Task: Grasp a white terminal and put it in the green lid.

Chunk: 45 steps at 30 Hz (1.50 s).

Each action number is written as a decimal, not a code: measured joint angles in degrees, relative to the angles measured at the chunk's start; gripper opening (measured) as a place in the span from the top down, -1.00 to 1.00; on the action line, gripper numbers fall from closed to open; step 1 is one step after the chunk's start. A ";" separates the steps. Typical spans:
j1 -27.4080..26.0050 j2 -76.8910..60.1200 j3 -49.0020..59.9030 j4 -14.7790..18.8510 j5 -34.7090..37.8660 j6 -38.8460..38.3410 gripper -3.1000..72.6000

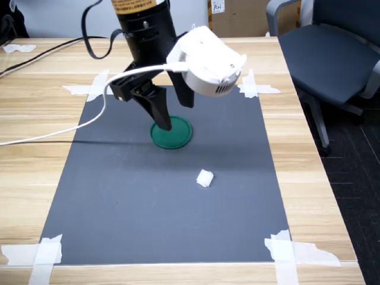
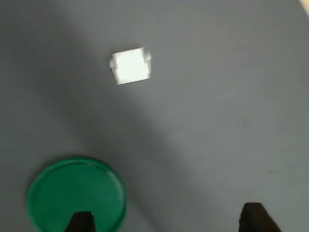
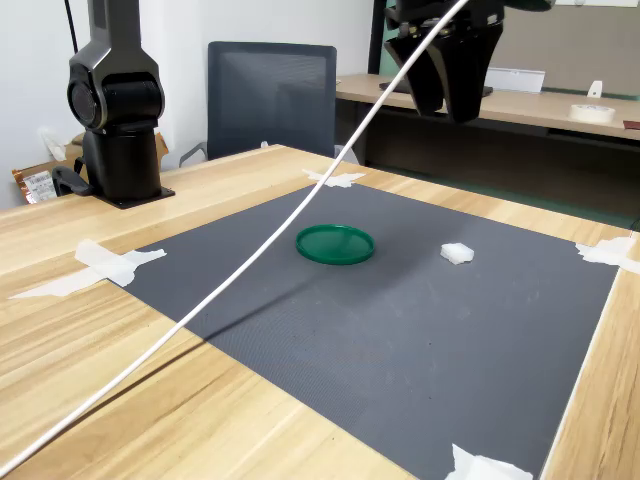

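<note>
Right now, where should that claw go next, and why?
Probably sideways until it is over the white terminal, then down. The gripper hangs open and empty high above the mat, nearer the green lid, which holds nothing. The terminal lies apart on the grey mat.

The white terminal [image 2: 131, 65] lies alone on the gray mat [image 2: 217, 121], looking a bit blurry. The green lid [image 2: 72, 191] sits flat, well apart from it, with nothing inside. Two dark pincer [image 2: 166, 223] tips poke in, spread wide, one over the lid's edge.
</note>
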<state>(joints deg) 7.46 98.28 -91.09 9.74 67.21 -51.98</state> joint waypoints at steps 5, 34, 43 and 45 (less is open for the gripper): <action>3.70 1.09 -2.50 -4.98 1.52 1.11 -0.61; 9.74 11.23 -2.88 -8.61 -2.43 2.01 -0.61; 11.26 14.54 -2.88 -10.74 -2.81 4.01 -0.59; 11.26 15.31 -2.88 -10.89 -2.87 4.31 -0.58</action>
<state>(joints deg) 18.71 113.59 -93.97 -1.14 64.34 -47.68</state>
